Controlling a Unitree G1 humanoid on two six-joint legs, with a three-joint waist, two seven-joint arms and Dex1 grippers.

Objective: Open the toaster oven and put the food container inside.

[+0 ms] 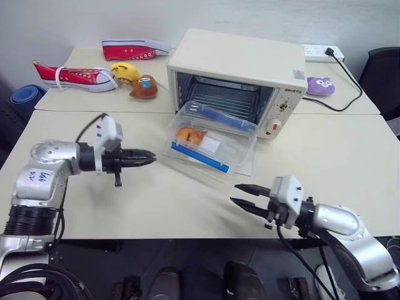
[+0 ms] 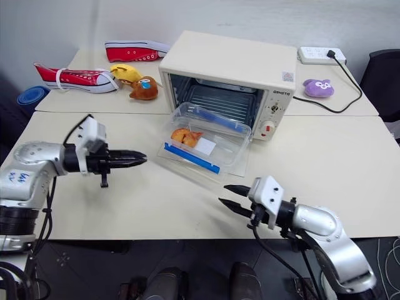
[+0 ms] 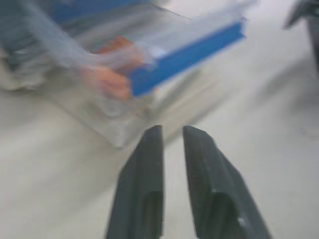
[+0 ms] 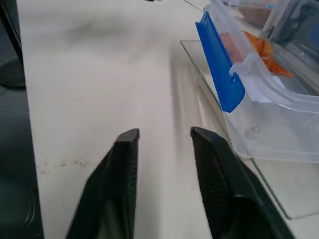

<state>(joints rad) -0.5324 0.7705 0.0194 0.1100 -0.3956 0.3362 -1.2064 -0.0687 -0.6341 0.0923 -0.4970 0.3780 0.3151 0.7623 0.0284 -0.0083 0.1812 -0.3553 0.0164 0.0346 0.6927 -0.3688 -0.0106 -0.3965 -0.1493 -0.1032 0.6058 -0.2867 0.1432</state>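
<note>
The toaster oven [image 1: 240,81] stands open, its glass door folded down flat onto the table [image 1: 325,156]. The food container [image 1: 209,136] rests on that door, its far end up against the mouth of the oven and its near end jutting out toward the robot — not yet on the wire rack inside. It is not inside, so the second half of the task looks unfinished.

The left gripper [image 1: 150,157] hangs over the table with its jaws nearly closed and nothing between them. The container lies just ahead of those tips and slightly beyond, near but not touching. The right gripper [image 1: 240,195] hovers with its jaws parted and empty; the container sits ahead of it and up toward the oven, with bare table between.

The container's long axis, marked by the blue clip strips [image 1: 199,157], runs slantwise across the oven mouth rather than into it. So the near blue strip faces both grippers broadside. The left gripper is the nearer of the two, and a push from the near side would probably have to drive the box away from the jaws, into the opening — a skewed shove could turn it instead.
</note>
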